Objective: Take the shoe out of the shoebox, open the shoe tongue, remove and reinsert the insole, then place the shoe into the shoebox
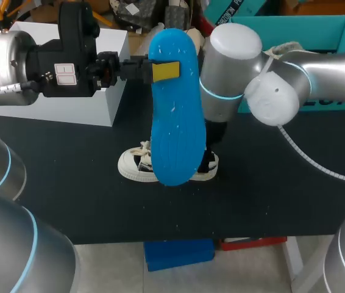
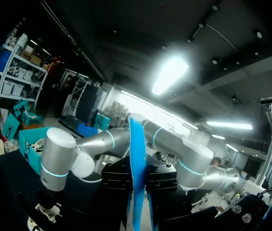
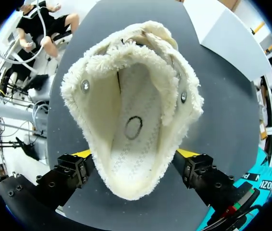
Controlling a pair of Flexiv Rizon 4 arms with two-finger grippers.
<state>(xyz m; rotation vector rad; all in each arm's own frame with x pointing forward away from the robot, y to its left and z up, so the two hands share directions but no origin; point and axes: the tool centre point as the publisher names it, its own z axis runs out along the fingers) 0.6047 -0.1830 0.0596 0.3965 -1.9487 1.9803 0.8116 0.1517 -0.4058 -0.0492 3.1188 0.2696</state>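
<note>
A blue insole (image 1: 172, 110) hangs upright in the air over the middle of the table, and my left gripper (image 1: 160, 70) is shut on its upper end. The left wrist view shows this insole (image 2: 137, 159) edge-on between the left gripper's (image 2: 137, 197) black fingers. Under it a white shoe (image 1: 137, 165) with black trim lies on the black table (image 1: 69, 189). In the right wrist view the shoe (image 3: 131, 120) shows its fleecy lining with the opening spread and no insole inside. My right gripper (image 3: 135, 156) stands open, one yellow-tipped finger (image 3: 83, 154) on each side of the heel.
A white box (image 1: 81, 104) sits at the table's back left, behind my left gripper. An open teal box (image 1: 306, 36) stands at the back right behind my right arm (image 1: 270, 85). The white box (image 3: 232, 33) lies ahead of the shoe's toe.
</note>
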